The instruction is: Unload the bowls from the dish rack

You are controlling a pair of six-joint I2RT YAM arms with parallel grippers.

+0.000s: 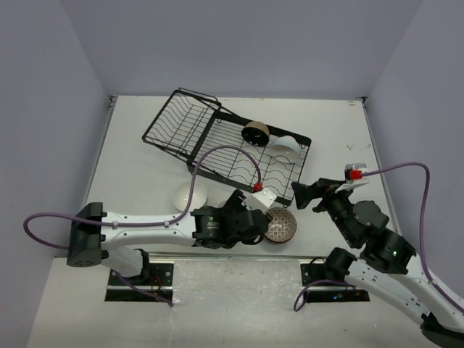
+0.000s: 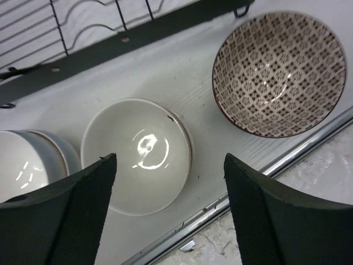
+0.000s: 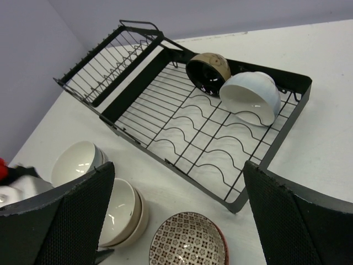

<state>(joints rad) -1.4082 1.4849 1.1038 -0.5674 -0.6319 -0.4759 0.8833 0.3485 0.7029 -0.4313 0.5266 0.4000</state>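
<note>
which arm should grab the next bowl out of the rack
Probably left, though the right gripper, open, faces the dish rack, with the white bowl and the black-inside bowl straight ahead. The left gripper hangs open over a beige bowl already on the table.

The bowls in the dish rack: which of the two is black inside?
The beige bowl, black inside, lying on its side in the dish rack, nearer its tilted end. The white bowl beside it is white inside and out.

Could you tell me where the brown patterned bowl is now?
The patterned bowl rests on the table, top view centre, before the dish rack's near edge, right of the stacked white bowls.
</note>
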